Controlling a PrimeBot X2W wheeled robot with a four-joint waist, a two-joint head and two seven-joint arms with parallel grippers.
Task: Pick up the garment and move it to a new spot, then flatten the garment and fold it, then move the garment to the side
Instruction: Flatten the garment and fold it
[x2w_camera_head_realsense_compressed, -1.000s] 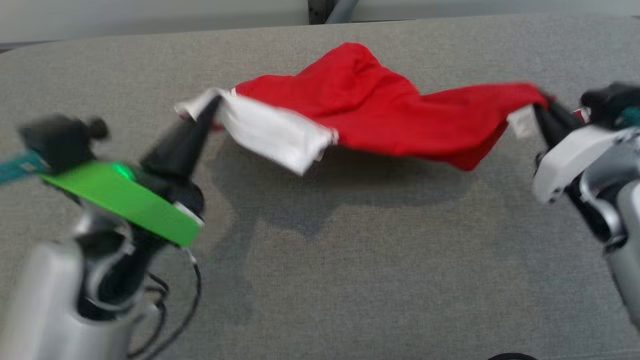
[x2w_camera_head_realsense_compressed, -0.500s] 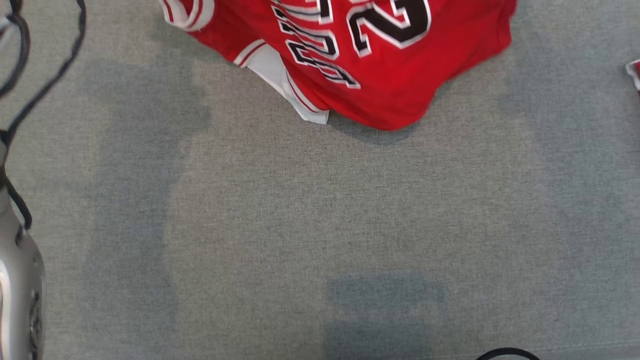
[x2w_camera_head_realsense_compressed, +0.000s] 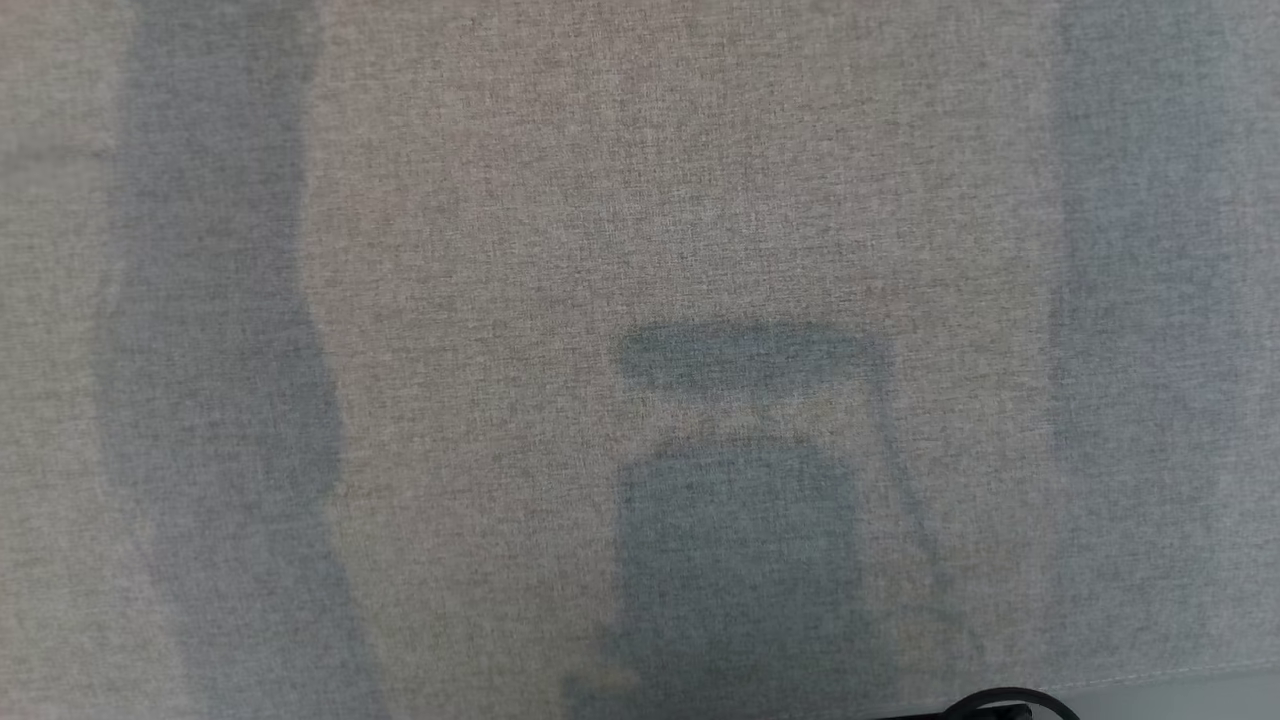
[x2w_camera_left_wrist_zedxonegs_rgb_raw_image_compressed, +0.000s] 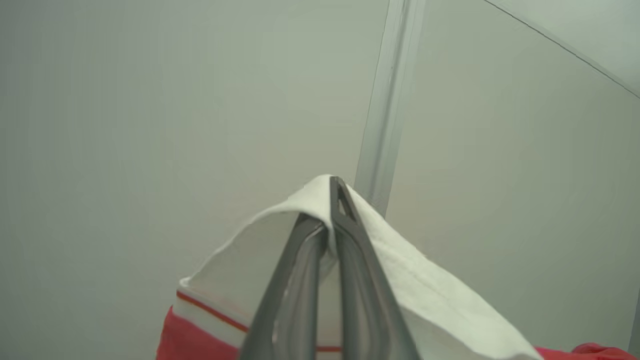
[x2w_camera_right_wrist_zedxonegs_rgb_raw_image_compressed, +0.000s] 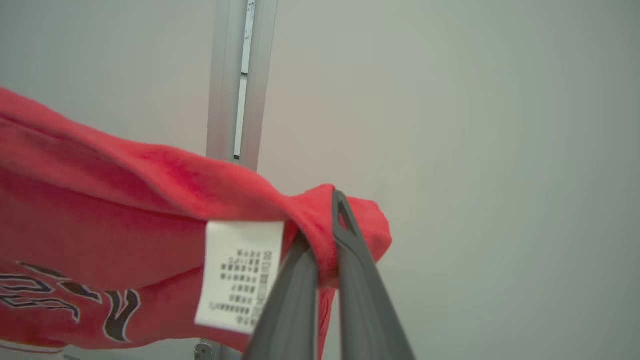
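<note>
Left side first: your left tool (x2w_camera_left_wrist_zedxonegs_rgb_raw_image_compressed: 322, 210) is clamped tight on the white-trimmed edge of the garment (x2w_camera_left_wrist_zedxonegs_rgb_raw_image_compressed: 240, 270), with cloth draped over both fingers and plain wall (x2w_camera_left_wrist_zedxonegs_rgb_raw_image_compressed: 125, 100) behind.

Here's the change. A second ago the garment sagged between your two tools, low over the surface. Half a second ago it hung at the top of the head view. Now that view looks down on grey surface (x2w_camera_head_realsense_compressed: 640, 200) and long shadows. The camera may have tilted too, so don't credit it all to the arms. Still, I'd say the lift is on and the cloth is airborne, stretched between both grips. That puts you in the pick-up-and-move step, with flattening and folding yet to come.

Over to the right: your right tool (x2w_camera_right_wrist_zedxonegs_rgb_raw_image_compressed: 322, 220) is closed hard on a bunched red corner, the white label (x2w_camera_right_wrist_zedxonegs_rgb_raw_image_compressed: 240, 275) dangling just beside its fingers.

The count: one garment, two tools, both gripping it, one label, and one cable (x2w_camera_head_realsense_compressed: 1000, 700) at the head view's bottom edge.
</note>
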